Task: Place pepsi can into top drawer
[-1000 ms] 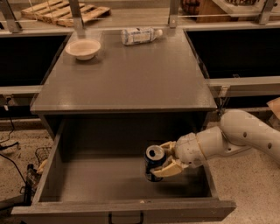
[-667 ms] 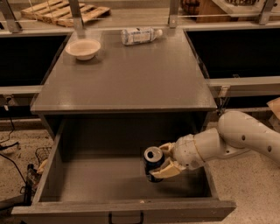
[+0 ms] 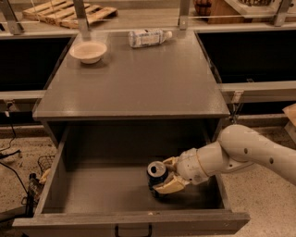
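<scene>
Below the grey cabinet top, the top drawer stands pulled out. The white arm reaches into it from the right. Its gripper sits low over the drawer floor, right of centre, pinching the pepsi can from both sides. The can is upright and appears to rest on the floor. This looks like the release step: next the fingers must spread and lift clear without tipping the can.

Bench: grey top carrying a pale bowl at the rear left and a clear, white-labelled bottle lying on its side at the rear centre. Wooden pallet behind. Tool: low, below the bench's front edge.
</scene>
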`<state>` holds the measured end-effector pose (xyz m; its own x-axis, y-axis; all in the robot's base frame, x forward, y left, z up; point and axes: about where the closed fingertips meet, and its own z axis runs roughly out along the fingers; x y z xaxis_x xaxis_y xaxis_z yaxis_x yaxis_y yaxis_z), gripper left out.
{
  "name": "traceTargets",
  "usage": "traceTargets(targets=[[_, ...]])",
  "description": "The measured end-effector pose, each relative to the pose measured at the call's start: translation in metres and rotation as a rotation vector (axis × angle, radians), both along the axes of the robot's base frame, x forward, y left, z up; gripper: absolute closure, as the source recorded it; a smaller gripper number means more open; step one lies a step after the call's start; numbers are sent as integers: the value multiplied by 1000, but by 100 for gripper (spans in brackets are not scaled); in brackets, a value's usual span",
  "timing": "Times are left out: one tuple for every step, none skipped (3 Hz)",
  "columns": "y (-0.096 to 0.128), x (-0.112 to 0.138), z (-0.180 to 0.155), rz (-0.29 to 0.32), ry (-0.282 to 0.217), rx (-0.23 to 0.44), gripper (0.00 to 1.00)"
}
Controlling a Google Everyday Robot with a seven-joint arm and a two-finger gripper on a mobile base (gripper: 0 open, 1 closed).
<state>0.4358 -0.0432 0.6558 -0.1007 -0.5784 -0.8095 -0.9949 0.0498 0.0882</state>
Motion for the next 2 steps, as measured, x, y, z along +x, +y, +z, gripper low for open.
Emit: traceTargets(targets=[[0,0,0,0,0,0,100],[1,-1,-16,0,29,17,100]])
